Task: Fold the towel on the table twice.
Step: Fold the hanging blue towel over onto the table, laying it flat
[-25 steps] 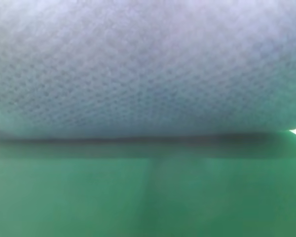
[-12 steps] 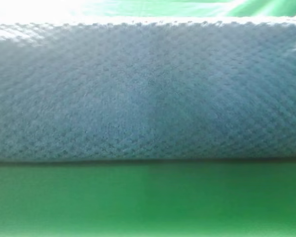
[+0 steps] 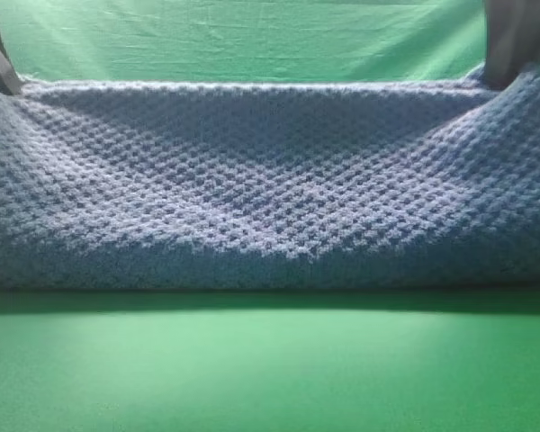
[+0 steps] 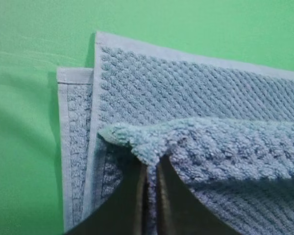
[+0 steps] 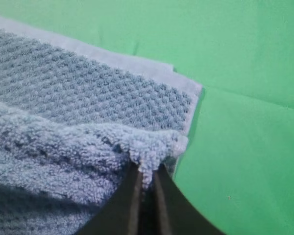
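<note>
**Towel held up by two corners, now in sharp view**

The towel hangs as a wide band across the high view, long axis running 9 to 3 o'clock, its top edge sagging slightly between two raised corners and its lower part resting on the green surface. Half a second ago it was a blur filling more of the view; a second ago it covered the upper half with a thin dark band and then the green surface beneath. Now the weave reads clearly and the green backdrop shows above it.

The left end effector is pinched tight on a towel corner; the right end effector likewise clamps a corner.

The wrist views show what the high view cannot: under each held corner lie flat layers with pale hems, at 9 to 12 o'clock on the left and 12 to 2 o'clock on the right.
</note>
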Robot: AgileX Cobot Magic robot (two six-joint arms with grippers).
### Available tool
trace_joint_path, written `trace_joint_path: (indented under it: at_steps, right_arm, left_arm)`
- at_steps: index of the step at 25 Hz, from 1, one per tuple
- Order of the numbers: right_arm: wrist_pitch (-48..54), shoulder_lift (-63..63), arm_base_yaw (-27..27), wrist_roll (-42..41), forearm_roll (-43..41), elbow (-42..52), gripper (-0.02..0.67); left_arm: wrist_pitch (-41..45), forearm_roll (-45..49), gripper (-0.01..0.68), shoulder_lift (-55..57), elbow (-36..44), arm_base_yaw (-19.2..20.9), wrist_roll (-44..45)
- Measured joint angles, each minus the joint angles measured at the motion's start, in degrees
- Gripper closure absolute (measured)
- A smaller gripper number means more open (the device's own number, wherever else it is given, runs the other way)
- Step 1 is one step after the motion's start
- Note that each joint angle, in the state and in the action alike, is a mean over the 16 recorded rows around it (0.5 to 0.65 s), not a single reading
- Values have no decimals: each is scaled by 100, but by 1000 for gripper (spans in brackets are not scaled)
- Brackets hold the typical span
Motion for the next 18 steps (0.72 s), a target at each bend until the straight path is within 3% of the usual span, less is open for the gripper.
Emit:
trace_joint_path:
  at_steps: [18]
  right_arm:
    - [-1639, 1621, -566, -315, 147, -551, 649]
  left_arm:
    - [-1576, -123, 662, 1283, -182, 0, 66]
